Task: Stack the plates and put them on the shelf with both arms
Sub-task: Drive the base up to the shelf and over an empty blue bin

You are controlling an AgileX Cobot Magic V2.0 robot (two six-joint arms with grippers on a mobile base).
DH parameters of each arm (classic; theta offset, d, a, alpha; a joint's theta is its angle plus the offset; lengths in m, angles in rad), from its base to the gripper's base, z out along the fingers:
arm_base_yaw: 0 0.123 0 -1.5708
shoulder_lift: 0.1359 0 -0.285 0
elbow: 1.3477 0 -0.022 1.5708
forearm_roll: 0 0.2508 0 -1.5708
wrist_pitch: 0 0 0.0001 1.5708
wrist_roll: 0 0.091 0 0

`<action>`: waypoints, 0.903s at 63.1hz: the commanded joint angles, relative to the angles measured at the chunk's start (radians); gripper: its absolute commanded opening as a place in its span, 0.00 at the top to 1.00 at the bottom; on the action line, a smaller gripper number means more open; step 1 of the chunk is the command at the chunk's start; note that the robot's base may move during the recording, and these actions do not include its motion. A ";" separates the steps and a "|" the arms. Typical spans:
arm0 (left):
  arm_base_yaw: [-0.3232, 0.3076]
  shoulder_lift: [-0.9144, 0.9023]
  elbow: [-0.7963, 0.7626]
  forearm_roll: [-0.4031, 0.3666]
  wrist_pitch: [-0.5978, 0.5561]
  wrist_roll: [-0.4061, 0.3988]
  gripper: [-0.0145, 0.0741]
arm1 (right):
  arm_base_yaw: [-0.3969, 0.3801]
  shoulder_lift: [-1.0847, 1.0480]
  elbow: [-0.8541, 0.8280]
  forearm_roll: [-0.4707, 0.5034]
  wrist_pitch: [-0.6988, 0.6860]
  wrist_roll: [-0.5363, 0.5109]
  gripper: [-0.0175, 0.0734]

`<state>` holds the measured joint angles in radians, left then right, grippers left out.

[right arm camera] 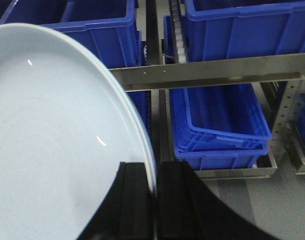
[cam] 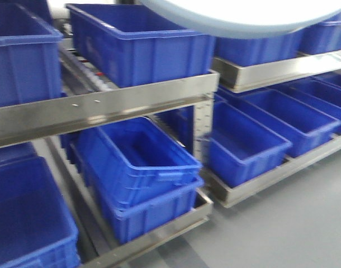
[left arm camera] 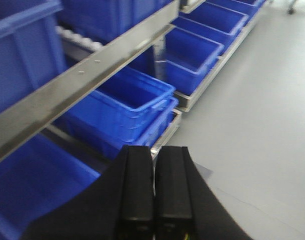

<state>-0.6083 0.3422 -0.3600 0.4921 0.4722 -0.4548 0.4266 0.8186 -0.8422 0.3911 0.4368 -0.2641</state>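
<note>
My right gripper (right arm camera: 153, 176) is clamped on the rim of a plate (right arm camera: 57, 140); one finger lies over the plate's glossy face and the other under its edge. The rim shows a doubled line there, and I cannot tell whether I hold one plate or two stacked. From my right wrist, the plate is in front of the shelf rail (right arm camera: 212, 72) and hides the rail's left end. In the front view, only the plate's pale underside and edge (cam: 232, 17) show, high above the rail (cam: 103, 109) and off to its right. The plate touches neither the rail nor the level behind it.

My left gripper (left arm camera: 153, 150) has its fingers pressed together with nothing between them. It hangs below the rail (left arm camera: 82, 80) and out in front of it.

Just behind the rail, an upper crate (cam: 137, 44) of blue plastic stands on that level. Below the rail sit nested crates (cam: 142, 178), one inside the other. The grey floor (cam: 293, 223) lies in front of and below the rail.
</note>
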 commanded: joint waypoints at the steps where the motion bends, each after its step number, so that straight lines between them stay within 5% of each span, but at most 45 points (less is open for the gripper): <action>1: -0.008 0.008 -0.029 0.016 -0.075 -0.011 0.74 | -0.002 -0.006 -0.031 0.016 -0.095 -0.003 0.75; 57: -0.008 0.008 -0.029 0.016 -0.075 -0.011 0.74 | -0.002 -0.006 -0.031 0.016 -0.095 -0.003 0.75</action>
<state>-0.6083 0.3422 -0.3600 0.4921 0.4722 -0.4548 0.4266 0.8186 -0.8422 0.3911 0.4368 -0.2641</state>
